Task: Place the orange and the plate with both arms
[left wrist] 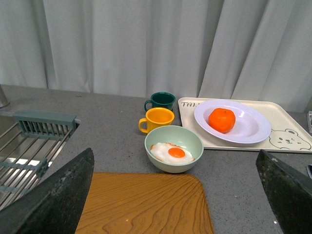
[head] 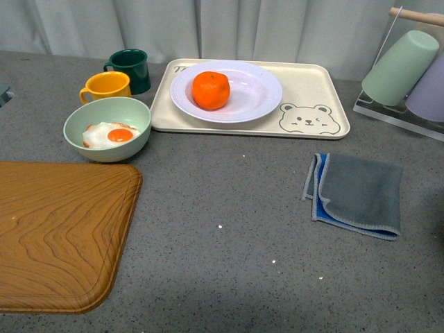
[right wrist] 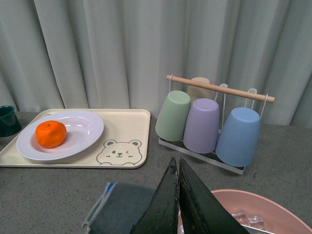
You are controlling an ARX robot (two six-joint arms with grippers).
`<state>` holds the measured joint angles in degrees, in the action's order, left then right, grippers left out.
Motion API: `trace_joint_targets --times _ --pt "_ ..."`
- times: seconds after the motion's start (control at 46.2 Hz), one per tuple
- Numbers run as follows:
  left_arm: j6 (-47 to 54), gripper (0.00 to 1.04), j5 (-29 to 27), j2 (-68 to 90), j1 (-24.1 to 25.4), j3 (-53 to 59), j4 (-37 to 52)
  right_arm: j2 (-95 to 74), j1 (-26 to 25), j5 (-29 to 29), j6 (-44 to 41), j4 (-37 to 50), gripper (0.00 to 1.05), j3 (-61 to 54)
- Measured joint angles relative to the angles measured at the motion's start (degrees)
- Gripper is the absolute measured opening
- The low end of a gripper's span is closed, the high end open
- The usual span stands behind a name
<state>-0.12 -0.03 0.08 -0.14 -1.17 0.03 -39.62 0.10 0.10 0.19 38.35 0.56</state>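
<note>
**Orange in the plate, plate on the bear tray, arms out of the front camera's sight**

Here, near the top centre of the front view, the orange [head: 211, 90] sits in the well of the white plate [head: 257, 96], a little left of the plate's middle. The plate rests on the left half of the cream bear tray [head: 316, 87], whose bear face shows at its lower right corner. Left of the tray stand a dark green mug [head: 130, 69] and a yellow mug [head: 107, 87], close together, and just below them a pale green bowl [head: 90, 121] holds a fried egg [head: 111, 134]. A wooden tray [head: 59, 232] fills the lower left of the frame, and a grey cloth with a blue edge [head: 361, 194] lies folded at the right. At the upper right edge a cup rack [head: 406, 69] holds tilted cups.

Neither arm appears in the front view. In the left wrist view the left gripper [left wrist: 175, 195] has its fingers [left wrist: 56, 195] spread wide at the two lower corners, holding nothing. In the right wrist view the right gripper [right wrist: 178, 204] has its fingers pressed together with nothing between them, over the cloth and beside a pink basin [right wrist: 258, 209].
</note>
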Motion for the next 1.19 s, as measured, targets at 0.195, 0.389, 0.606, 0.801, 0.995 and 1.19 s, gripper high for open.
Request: trace_joint_targets --times 0.195,0.389,0.606,0.801,0.995,1.19 --pt "0.00 0.98 0.00 0.00 0.00 0.00 0.00 8.63 0.00 0.00 0.00 -7.82 0.01 -0.52" --pt "-0.02 0.98 0.00 0.00 0.00 0.00 0.00 16.26 0.00 0.00 0.00 -15.02 0.01 -0.59" --pt "0.00 0.98 0.00 0.00 0.00 0.00 0.00 21.92 0.00 0.00 0.00 -20.50 0.01 -0.59" --pt "-0.02 0.98 0.00 0.00 0.00 0.00 0.00 25.92 0.00 0.00 0.00 -24.44 0.01 -0.59" --pt "-0.02 0.98 0.00 0.00 0.00 0.00 0.00 28.83 0.00 -0.02 0.00 -27.32 0.01 -0.59" --pt "-0.02 0.98 -0.02 0.00 0.00 0.00 0.00 39.21 0.00 -0.20 -0.13 -37.99 0.18 -0.50"
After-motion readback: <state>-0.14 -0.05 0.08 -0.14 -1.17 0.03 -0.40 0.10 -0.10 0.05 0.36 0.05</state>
